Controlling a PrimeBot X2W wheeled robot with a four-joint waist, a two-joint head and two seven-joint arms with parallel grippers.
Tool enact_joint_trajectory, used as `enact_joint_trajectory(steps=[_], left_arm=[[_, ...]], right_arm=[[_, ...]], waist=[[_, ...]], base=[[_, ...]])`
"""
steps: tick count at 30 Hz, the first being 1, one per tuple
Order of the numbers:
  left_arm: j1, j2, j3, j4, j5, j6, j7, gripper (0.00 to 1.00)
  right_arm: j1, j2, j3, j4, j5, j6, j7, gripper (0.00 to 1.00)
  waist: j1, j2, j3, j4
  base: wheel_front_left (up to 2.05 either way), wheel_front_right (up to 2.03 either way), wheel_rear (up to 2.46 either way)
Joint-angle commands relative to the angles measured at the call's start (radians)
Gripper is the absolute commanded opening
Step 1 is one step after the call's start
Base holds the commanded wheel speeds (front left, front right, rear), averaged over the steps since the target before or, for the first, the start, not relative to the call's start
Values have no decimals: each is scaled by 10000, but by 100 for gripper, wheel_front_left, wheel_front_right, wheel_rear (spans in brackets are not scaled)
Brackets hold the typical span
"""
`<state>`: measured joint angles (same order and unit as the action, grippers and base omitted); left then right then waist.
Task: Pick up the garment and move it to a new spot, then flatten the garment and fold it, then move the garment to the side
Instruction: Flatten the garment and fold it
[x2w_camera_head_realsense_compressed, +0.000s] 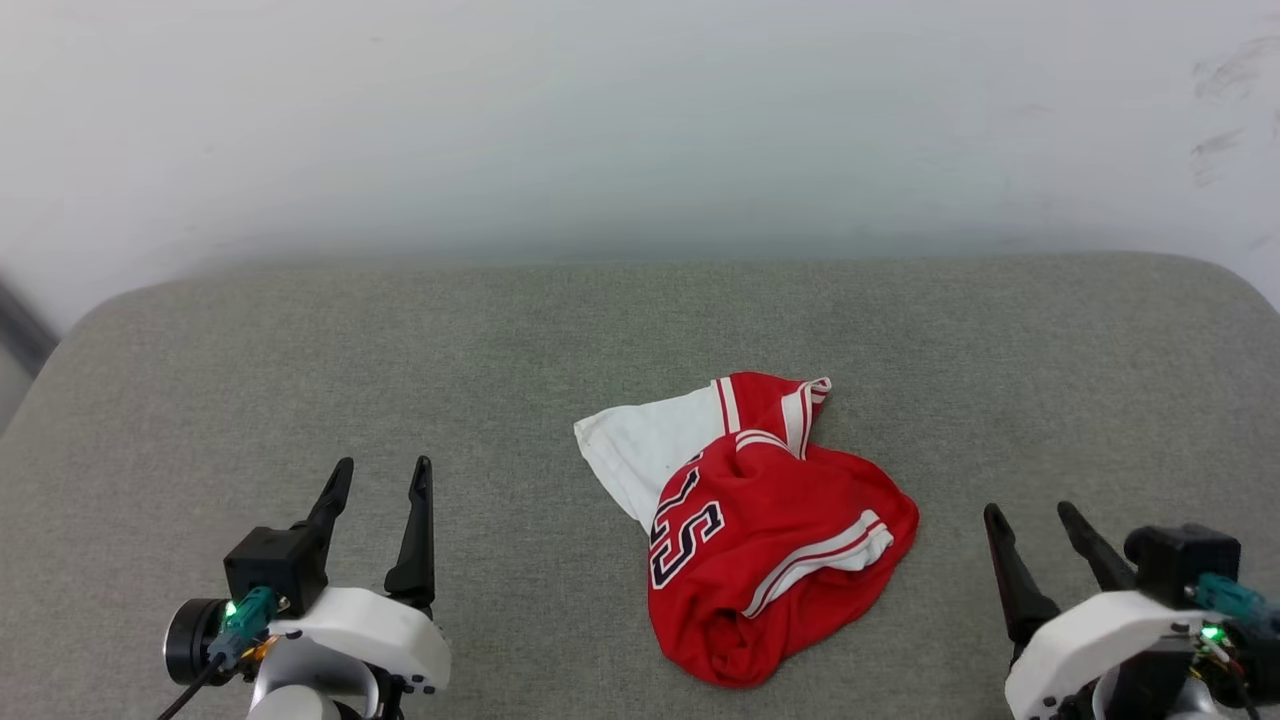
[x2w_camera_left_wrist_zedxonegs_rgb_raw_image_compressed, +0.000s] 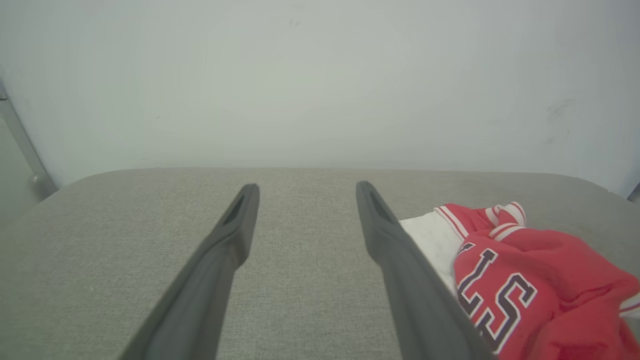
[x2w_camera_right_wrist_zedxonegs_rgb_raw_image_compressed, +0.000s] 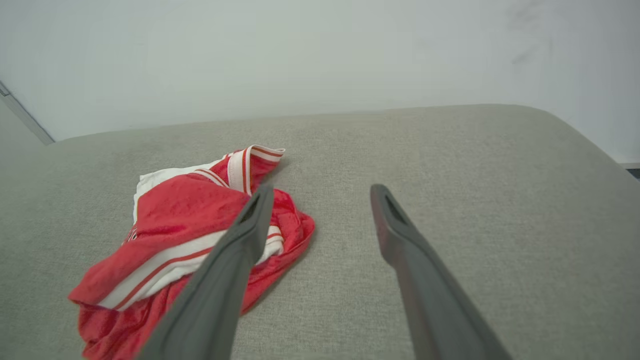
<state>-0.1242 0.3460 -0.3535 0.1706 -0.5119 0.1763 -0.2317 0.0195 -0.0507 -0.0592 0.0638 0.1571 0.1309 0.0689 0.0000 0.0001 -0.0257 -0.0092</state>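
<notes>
A crumpled red jersey-style garment (x2w_camera_head_realsense_compressed: 780, 540) with white short sleeves, red-and-white striped trim and black, white-outlined lettering is seen lying in a heap near the middle of a grey-green, fabric-covered counter (x2w_camera_head_realsense_compressed: 300, 350) with rounded corners. One white sleeve is spread towards the left and far side of the heap.

The left end effector (x2w_camera_head_realsense_compressed: 384, 462) is held with its two dark fingers spread, well apart from the garment on its left. The right end effector (x2w_camera_head_realsense_compressed: 1028, 509) is likewise spread and is held near the garment's right edge, apart from it.

A pale wall (x2w_camera_head_realsense_compressed: 640, 120) is seen behind the counter, marked by dark scuffs (x2w_camera_head_realsense_compressed: 1225, 90) at its upper right.

In the right wrist view, part of the garment (x2w_camera_right_wrist_zedxonegs_rgb_raw_image_compressed: 185, 215) is covered by one finger.
</notes>
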Motion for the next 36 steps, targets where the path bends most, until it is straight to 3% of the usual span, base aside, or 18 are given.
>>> enact_joint_trajectory(steps=[1,6,10,15,20,21,22,23,31,36], left_arm=[[-75,39,-54,-67,83,-14,41,100],[-358,-13,-222,-199,179,-98,33,100],[-644,-163,-335,-78,169,-191,-2,100],[-1052,-375,-477,107,240,-358,-101,100],[-1337,-512,-588,336,340,-514,-181,100],[-1377,-536,-599,388,344,-517,-201,100],[-1408,-557,-607,428,356,-536,-208,100],[-1419,-565,-605,472,372,-537,-230,100],[-1115,-590,-463,744,391,-470,-288,100],[-916,-554,-403,755,386,-393,-312,100]], right_arm=[[-288,8,11,92,107,-3,455,100],[-1032,-273,1224,338,389,-3,3798,100],[-1532,-726,2013,243,902,-3,5495,100],[-2074,-1105,2399,445,1197,-3,6315,100],[-2463,-1370,2625,980,1253,-3,6455,100],[-2517,-1396,2640,1077,1255,-5,6456,44],[-2542,-1388,2665,1150,1296,-3,6439,18],[-2590,-1399,2693,1169,1327,-3,6402,0],[-2940,-2030,2836,526,1082,-5,6060,0],[-2950,-2558,2278,-314,676,-5,6077,0]], waist=[[0,-1,79,55],[0,-1,465,374],[0,-1,798,689],[0,-1,1162,1084],[0,-1,1415,1307],[0,-1,1438,1326],[0,-1,1447,1336],[0,-1,1445,1335],[0,-1,1072,1026],[0,-1,779,701]], base=[[0,0,0],[0,0,0],[0,0,0],[0,0,0],[0,0,0],[0,0,0],[0,0,0],[0,0,0],[0,0,0],[0,0,0]])
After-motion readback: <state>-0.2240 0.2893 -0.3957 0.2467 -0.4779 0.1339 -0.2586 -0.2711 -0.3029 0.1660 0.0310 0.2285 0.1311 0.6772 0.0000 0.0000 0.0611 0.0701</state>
